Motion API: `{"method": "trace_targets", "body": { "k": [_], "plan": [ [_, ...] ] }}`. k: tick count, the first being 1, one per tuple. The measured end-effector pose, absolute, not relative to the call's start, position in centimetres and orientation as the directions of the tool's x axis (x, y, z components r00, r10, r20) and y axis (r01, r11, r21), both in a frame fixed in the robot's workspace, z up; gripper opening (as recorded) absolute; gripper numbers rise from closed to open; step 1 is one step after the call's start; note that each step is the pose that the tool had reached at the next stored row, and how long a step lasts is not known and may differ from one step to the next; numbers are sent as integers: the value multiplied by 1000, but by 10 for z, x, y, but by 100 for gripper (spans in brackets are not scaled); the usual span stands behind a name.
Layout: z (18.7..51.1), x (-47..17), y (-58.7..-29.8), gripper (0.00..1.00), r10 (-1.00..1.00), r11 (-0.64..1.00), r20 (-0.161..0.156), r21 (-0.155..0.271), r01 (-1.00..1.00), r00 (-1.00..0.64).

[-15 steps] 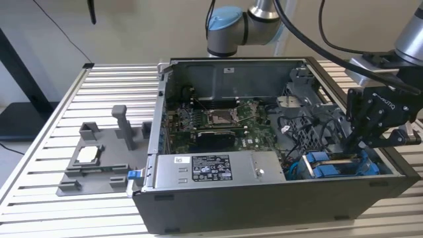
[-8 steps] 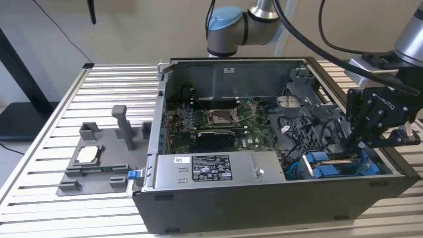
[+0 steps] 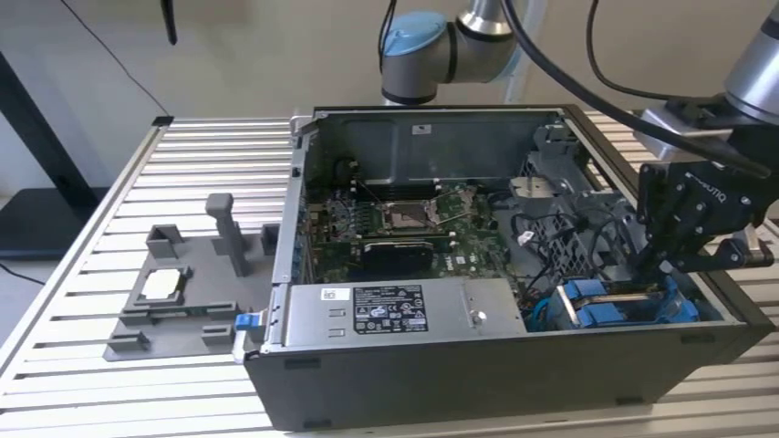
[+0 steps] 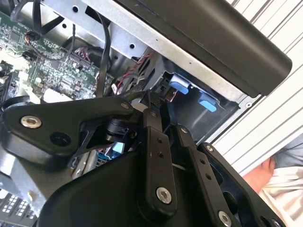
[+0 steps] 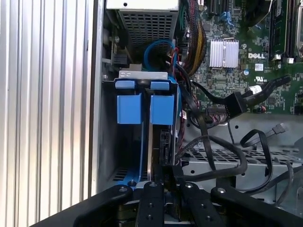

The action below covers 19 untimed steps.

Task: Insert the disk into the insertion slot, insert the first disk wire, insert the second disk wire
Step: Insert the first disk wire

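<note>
The disk point(image 5: 162, 109) stands on edge in the drive bay of the open computer case point(image 3: 487, 383), its blue carrier frame beside a second blue carrier point(image 5: 129, 108). In the exterior view the blue carriers point(image 3: 608, 308) sit at the case's near right corner. My gripper point(image 3: 661, 269) hangs just above that bay, fingers pointing down. In both wrist views the fingers point(image 5: 151, 201) come together on a black disk wire connector point(image 5: 165, 144) at the disk's end. My gripper point(image 5: 169, 177) is just opening to release it. The connector's seat in the disk is hidden by the fingers point(image 4: 152, 127).
The motherboard point(image 3: 402, 219) fills the case floor and a labelled power supply point(image 3: 389, 315) lies at the front. Loose black cables point(image 5: 222, 156) run beside the bay. A grey fixture point(image 3: 182, 292) stands on the slatted table at the exterior view's left. A person's hand point(image 4: 258, 177) is outside the case.
</note>
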<state>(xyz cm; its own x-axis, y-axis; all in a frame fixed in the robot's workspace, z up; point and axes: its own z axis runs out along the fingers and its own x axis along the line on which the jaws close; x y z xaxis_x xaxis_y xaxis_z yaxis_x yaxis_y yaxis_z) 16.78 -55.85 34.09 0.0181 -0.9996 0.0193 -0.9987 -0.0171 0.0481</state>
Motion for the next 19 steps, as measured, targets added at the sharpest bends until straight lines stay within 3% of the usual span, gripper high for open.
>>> {"method": "trace_targets", "body": {
  "k": [19],
  "plan": [
    [338, 168, -556, 19, -1000, -5, 19, 41, -999, 5]
  ]
}}
